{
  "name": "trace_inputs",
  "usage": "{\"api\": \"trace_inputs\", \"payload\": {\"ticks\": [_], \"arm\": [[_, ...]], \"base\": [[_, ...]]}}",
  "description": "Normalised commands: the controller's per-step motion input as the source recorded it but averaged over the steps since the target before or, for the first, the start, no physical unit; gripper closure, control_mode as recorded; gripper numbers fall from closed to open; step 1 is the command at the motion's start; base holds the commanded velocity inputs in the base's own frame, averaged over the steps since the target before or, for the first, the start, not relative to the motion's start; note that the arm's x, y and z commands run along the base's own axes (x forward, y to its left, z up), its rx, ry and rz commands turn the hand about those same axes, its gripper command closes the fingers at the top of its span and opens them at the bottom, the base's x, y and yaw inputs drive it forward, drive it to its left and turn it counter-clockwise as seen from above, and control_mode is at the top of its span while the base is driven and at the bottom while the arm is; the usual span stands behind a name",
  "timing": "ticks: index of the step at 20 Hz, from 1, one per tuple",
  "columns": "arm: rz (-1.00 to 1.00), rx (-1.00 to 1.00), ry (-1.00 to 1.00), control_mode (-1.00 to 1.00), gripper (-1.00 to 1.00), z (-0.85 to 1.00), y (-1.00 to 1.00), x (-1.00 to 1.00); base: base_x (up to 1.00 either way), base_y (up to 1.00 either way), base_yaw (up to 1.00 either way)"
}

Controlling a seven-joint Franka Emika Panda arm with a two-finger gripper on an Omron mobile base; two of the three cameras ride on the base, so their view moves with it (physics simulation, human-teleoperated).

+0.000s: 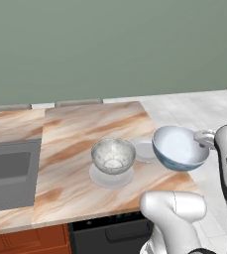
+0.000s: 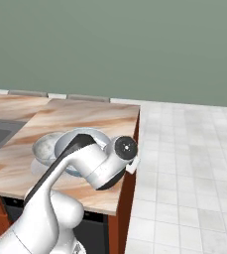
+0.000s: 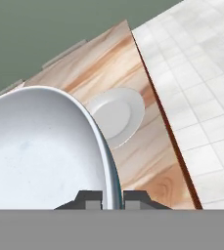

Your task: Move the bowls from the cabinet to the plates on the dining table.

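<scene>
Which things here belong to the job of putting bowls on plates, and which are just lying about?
Part of the job:
- blue bowl, held by its rim in the claw
- grey bowl, sitting on a plate
- bare plate
- table

Just lying about:
- sink
- tiled floor

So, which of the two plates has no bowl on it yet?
The bare plate nearer the table's right edge; the other plate carries the grey speckled bowl.
</scene>
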Motion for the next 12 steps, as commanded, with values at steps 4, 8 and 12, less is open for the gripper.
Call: {"api": "trace_inputs", "payload": {"ticks": [4,8,12], "arm": [[0.0,0.03,0.08,-1.0,1.0,0.0,-0.11,0.65],[0.0,0.04,0.06,-1.0,1.0,-0.02,-0.08,0.74],[0.0,0.02,0.02,-1.0,1.0,-0.06,0.0,0.77]], "base": [[0.0,0.0,0.0],[0.0,0.0,0.0],[0.0,0.0,0.0]]}}
